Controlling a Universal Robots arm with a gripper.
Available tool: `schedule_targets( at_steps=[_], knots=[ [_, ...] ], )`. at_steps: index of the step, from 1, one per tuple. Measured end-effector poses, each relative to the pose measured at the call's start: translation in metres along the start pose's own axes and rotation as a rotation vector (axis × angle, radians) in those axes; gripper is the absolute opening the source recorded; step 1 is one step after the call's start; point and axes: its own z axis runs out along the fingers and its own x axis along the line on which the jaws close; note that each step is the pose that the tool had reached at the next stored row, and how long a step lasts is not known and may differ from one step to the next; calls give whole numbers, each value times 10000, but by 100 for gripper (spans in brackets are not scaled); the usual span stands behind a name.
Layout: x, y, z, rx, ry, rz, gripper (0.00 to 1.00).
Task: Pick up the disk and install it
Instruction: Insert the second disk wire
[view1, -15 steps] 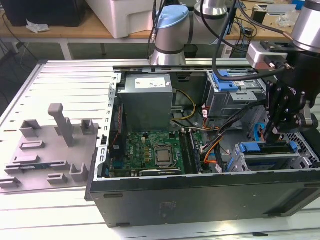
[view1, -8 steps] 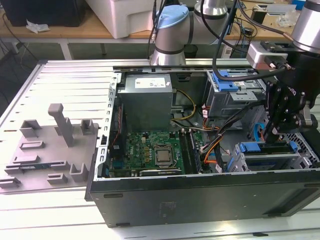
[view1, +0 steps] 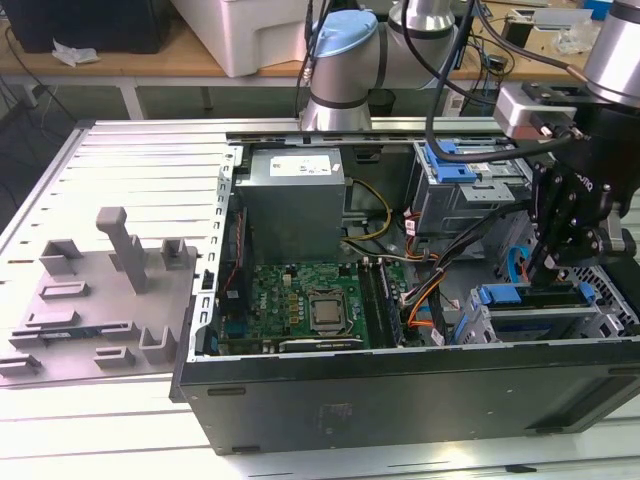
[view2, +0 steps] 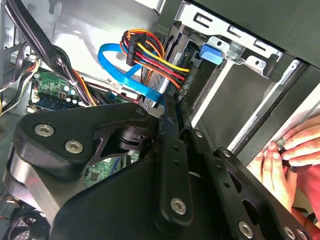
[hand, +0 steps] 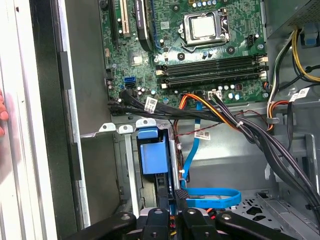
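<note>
My claw (view1: 562, 262) hangs low inside the open computer case (view1: 400, 395), right above the drive cage (view1: 540, 320) with its blue latch (hand: 152, 155). Its fingers are nearly shut, but I cannot tell whether they are clamped on something. I judge the disk (view1: 545, 297) is at the cage's mouth, under the claw, not fully seated.

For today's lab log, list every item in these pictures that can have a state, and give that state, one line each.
Case: side panel off, interior exposed.
Disk: on edge in the drive cage, blue carrier showing.
Pincer: down at the cage, around the disk's edge.
CPU socket: bare, no cooler fitted.
Blue cable: looped on the case floor.
Hands: clear of the case, holding a small dark thing.
</note>
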Motion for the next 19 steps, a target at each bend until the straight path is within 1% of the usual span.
schedule_targets(
  at_steps=[14, 19],
  knots=[
    [-1, -16, 4, -57, 8, -22, 16],
    [-1, -18, 6, -57, 7, -58, 16]
  ],
)
